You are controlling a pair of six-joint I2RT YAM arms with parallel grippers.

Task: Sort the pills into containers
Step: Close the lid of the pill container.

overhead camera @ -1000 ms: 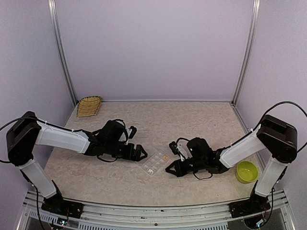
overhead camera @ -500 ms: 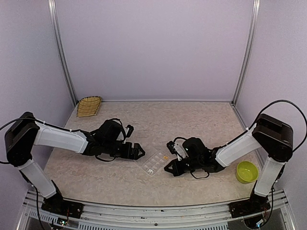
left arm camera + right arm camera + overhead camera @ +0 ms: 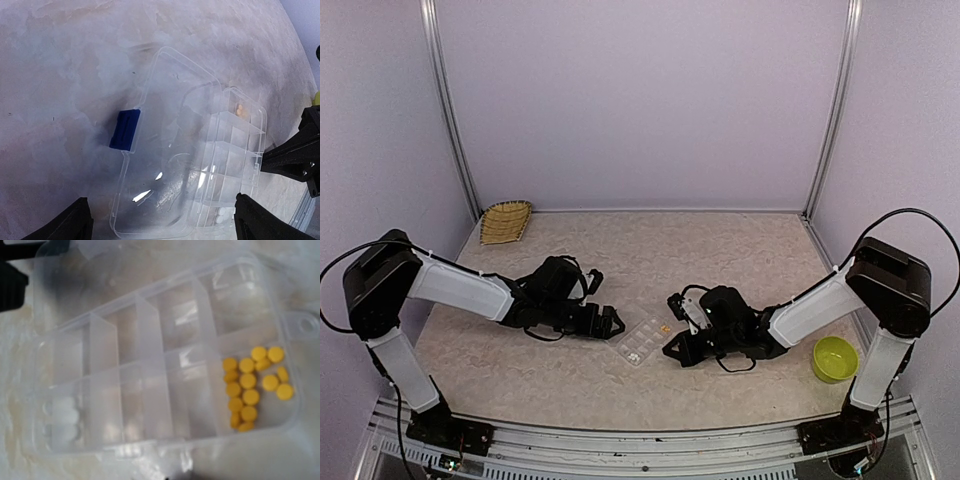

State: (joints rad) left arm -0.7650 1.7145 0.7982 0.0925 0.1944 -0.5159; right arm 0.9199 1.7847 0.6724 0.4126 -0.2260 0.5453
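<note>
Top external view showed a clear organizer box (image 3: 642,340) lying near the middle of the bench (image 3: 720,250), toward its near edge, between the two arms. The left end effector (image 3: 612,322) was just beside the box's left side, jaws spread wide and holding nothing. The left wrist view looked down on the flat-open lid (image 3: 165,150) and its blue latch (image 3: 125,130). The right end effector (image 3: 672,352) was closed and sat just beside the box's right side. In the right wrist view, yellow pills (image 3: 252,387) filled one end cell and white pills (image 3: 65,415) lay in the opposite end cell. A yellow-green bowl (image 3: 834,358) sat by the bench's right edge, and a woven basket (image 3: 506,221) in its far-left corner.
</note>
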